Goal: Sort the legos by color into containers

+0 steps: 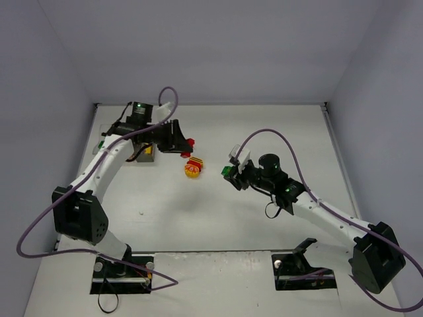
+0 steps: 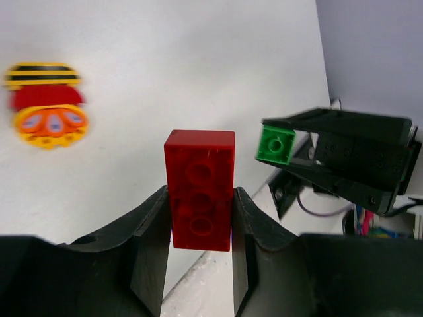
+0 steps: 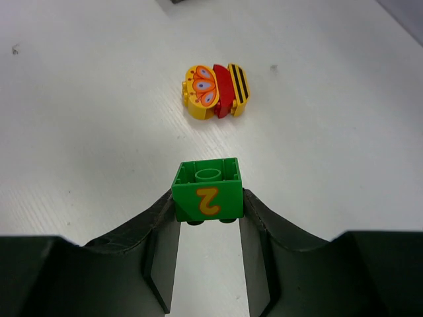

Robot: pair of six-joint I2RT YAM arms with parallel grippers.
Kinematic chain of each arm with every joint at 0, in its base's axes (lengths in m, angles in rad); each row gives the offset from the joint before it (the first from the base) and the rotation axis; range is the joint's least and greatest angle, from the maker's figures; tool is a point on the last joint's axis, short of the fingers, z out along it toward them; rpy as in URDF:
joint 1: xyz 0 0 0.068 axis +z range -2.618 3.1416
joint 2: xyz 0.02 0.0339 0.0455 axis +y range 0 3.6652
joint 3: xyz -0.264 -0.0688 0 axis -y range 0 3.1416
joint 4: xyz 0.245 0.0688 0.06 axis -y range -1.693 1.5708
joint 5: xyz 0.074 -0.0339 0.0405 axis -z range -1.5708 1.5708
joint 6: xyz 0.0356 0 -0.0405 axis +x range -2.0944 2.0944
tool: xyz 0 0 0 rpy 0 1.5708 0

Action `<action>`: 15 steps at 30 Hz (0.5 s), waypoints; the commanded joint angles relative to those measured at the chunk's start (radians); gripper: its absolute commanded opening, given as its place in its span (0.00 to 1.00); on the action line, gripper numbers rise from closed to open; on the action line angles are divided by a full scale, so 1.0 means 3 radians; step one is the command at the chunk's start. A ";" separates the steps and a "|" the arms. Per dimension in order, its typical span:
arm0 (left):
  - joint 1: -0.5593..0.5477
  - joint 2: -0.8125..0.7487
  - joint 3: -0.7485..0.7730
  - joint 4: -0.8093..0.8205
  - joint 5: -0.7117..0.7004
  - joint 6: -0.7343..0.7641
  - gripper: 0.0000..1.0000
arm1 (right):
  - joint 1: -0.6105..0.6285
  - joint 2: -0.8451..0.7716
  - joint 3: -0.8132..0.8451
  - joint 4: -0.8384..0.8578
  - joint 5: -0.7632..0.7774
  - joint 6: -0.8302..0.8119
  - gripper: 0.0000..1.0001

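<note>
My left gripper [image 1: 186,144] is shut on a red lego brick [image 1: 191,141], held off the table; in the left wrist view the brick [image 2: 199,188] stands upright between the fingers. My right gripper [image 1: 229,174] is shut on a green lego brick [image 1: 227,172], printed with a yellow 2 in the right wrist view [image 3: 208,191]. A yellow-and-red lego clump [image 1: 192,168] lies on the table between the two grippers, and also shows in the wrist views [image 2: 46,105] [image 3: 215,91]. The containers are mostly hidden under the left arm; only a tan box [image 1: 147,152] shows.
White walls enclose the table on the left, back and right. Purple cables loop over both arms. A small green item [image 1: 101,144] lies at the far left by the wall. The arm bases [image 1: 122,272] [image 1: 304,269] sit at the near edge.
</note>
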 commanded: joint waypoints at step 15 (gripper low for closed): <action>0.1356 0.0847 0.1029 -0.0244 -0.2803 0.0636 0.09 | -0.0010 -0.0093 0.0108 -0.0013 0.0001 -0.0040 0.00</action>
